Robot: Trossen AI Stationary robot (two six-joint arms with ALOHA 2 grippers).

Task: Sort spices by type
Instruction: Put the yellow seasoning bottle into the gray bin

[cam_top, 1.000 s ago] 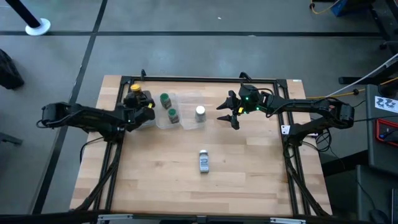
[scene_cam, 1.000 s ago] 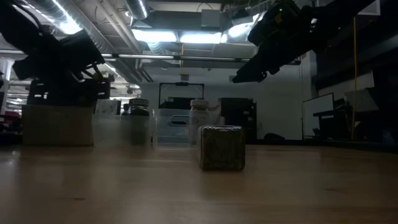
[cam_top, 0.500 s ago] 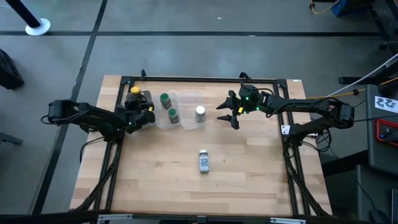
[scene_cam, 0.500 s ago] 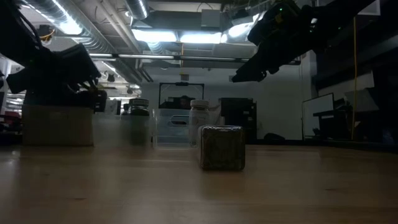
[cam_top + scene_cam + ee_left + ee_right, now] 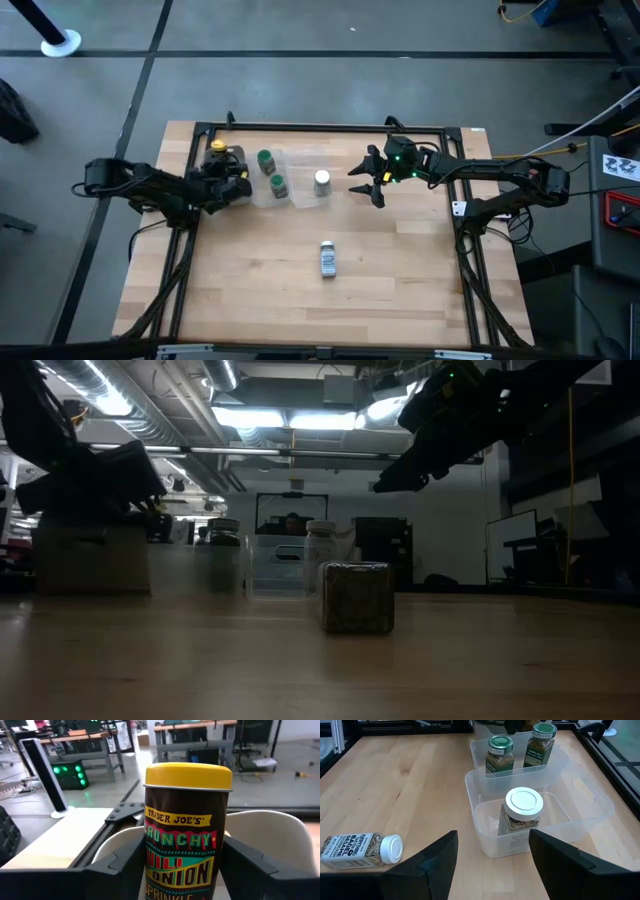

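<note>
A yellow-lidded spice jar [image 5: 187,835] stands upright between the fingers of my left gripper [image 5: 182,862], over a clear container at the table's far left [image 5: 217,148]. Two green-lidded jars [image 5: 271,172] stand in a second clear container [image 5: 520,767]. One white-lidded jar [image 5: 522,815] stands in a third. Another white-lidded jar [image 5: 328,258] lies on its side on the bare table [image 5: 360,851]. My right gripper [image 5: 366,182] hovers open, raised above the table, to the right of the containers. My left gripper holds the yellow-lidded jar by the lower part of its body [image 5: 150,870], pinched between the two fingers, one on each side. The fingers come nearly level, from the near-left. The jar is upright; its base is hidden, so I cannot tell whether it rests in the container.
The three clear containers [image 5: 300,190] sit side by side near the far edge. A black frame rail [image 5: 320,128] runs along the far side and down both sides of the table. The wooden top [image 5: 400,280] is bare around the lying jar.
My left gripper has moved a little down and toward the near edge, carrying the yellow-lidded jar with it; the jar stays upright between the fingers. The right arm and the other jars have kept still.
</note>
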